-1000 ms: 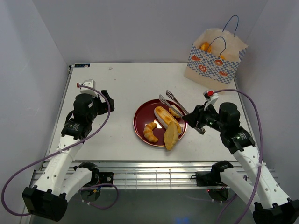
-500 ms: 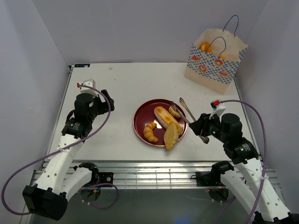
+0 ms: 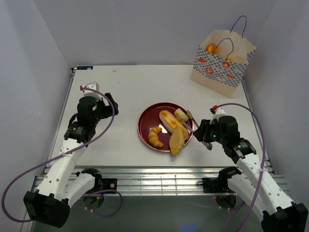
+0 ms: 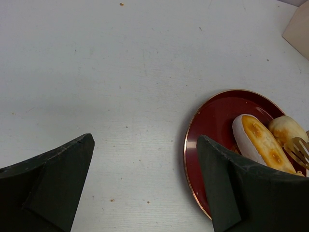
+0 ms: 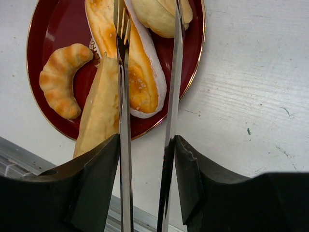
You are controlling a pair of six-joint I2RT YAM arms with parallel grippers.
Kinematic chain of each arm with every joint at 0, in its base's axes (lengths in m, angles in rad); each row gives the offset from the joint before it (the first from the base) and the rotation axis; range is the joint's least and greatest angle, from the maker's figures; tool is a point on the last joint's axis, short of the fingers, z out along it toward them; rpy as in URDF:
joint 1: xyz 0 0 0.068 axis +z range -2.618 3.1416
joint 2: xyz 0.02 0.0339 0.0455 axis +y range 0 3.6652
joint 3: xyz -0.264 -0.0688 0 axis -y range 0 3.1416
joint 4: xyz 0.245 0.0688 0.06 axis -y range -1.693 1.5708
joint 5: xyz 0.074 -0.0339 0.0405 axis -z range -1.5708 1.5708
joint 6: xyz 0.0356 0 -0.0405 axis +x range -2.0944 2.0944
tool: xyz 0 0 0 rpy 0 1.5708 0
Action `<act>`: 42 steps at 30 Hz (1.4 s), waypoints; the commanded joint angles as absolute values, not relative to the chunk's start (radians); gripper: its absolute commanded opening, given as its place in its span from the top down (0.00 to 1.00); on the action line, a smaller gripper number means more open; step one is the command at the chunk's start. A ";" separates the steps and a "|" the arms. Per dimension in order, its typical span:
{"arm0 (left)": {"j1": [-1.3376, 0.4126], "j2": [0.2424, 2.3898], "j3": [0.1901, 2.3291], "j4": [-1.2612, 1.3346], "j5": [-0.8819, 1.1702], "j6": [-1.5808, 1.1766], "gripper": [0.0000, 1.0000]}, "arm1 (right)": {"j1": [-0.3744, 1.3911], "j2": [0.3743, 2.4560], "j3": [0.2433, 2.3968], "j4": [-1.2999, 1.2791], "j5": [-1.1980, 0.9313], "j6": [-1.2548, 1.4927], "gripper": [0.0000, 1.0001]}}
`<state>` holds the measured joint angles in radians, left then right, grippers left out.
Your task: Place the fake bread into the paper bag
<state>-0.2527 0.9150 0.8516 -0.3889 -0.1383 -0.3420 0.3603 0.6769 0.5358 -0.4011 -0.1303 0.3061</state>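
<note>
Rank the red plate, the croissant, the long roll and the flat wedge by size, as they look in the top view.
1. the red plate
2. the long roll and the flat wedge: they look about alike, so I do not rank them
3. the croissant

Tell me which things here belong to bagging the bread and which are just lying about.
Part of the job: croissant, long roll, wedge, bun, paper bag, tongs held in the right gripper.
Just there: red plate, left gripper open and holding nothing.
</note>
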 commanded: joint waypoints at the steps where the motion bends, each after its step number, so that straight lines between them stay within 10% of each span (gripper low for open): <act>1: -0.256 0.914 0.868 -0.390 -0.121 -0.350 0.02 | 0.365 0.699 0.525 -0.282 -0.100 0.295 0.46; 24: -0.256 0.905 0.870 -0.387 -0.086 -0.348 0.02 | 0.364 0.669 0.572 -0.278 -0.129 0.305 0.82; 42: -0.256 0.874 0.868 -0.385 -0.098 -0.347 0.02 | 0.364 0.971 1.098 -0.199 -0.086 0.315 0.85</act>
